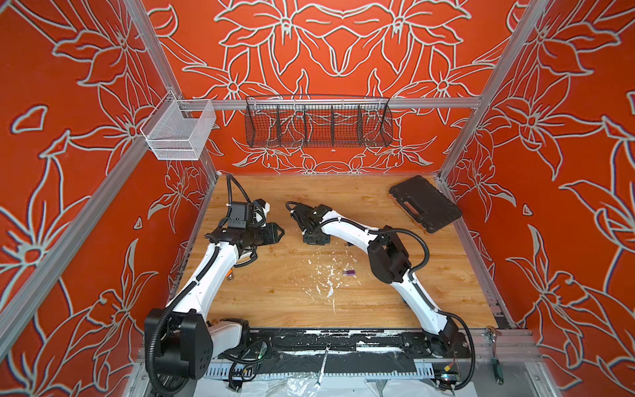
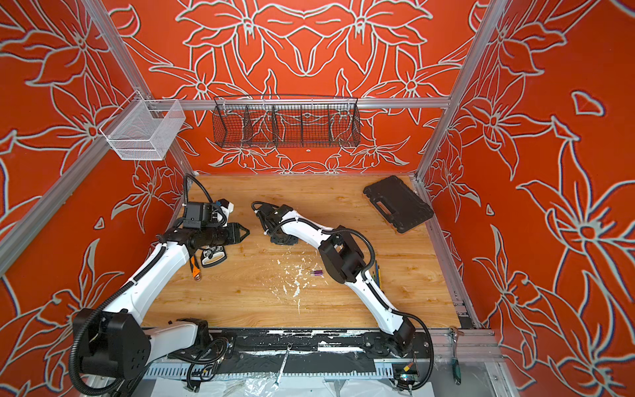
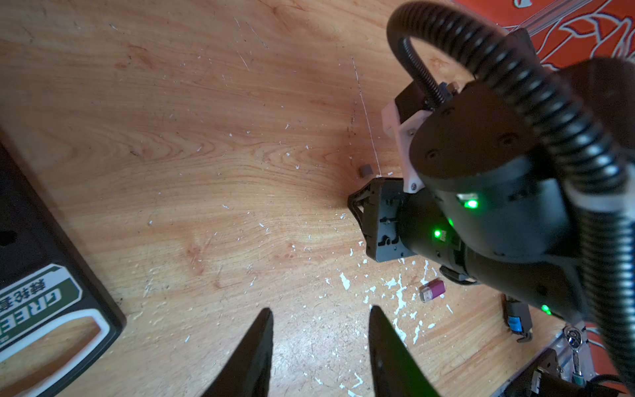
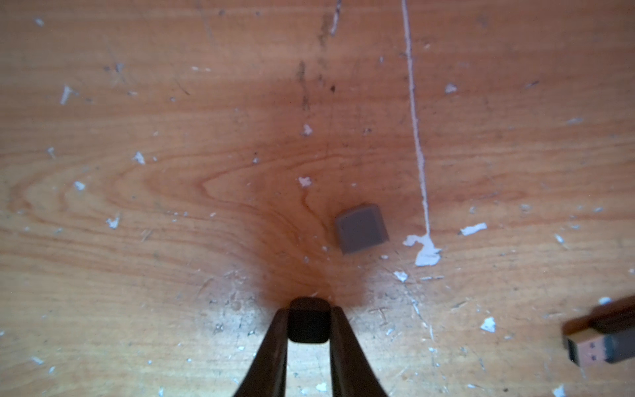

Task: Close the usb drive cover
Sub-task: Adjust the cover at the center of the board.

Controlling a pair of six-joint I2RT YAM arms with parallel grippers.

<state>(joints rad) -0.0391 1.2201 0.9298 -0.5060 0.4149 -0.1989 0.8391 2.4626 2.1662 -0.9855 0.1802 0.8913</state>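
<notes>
My right gripper [image 4: 309,314] is down at the table with its jaws shut on a small dark usb drive cover [image 4: 308,324]. From above, its fingers are hidden under the wrist [image 1: 314,237]. A grey cover [image 4: 362,228] lies loose just beyond the fingertips. A dark usb drive [image 4: 598,340] with a bare metal plug lies off to one side. A purple usb drive [image 1: 349,273], plug also bare, lies among white flecks near the right elbow and shows in the left wrist view [image 3: 432,290]. My left gripper [image 3: 321,311] hovers open and empty above the table, left of the right one [image 1: 280,233].
A black tool case [image 1: 424,204] lies at the back right. Under the left arm lies a black case with a green label [image 3: 41,309]. A black wire basket hangs on the back rail, a white one on the left rail. White flecks [image 1: 328,278] litter the table's middle. A ratchet [image 1: 493,335] rests on the front right rail.
</notes>
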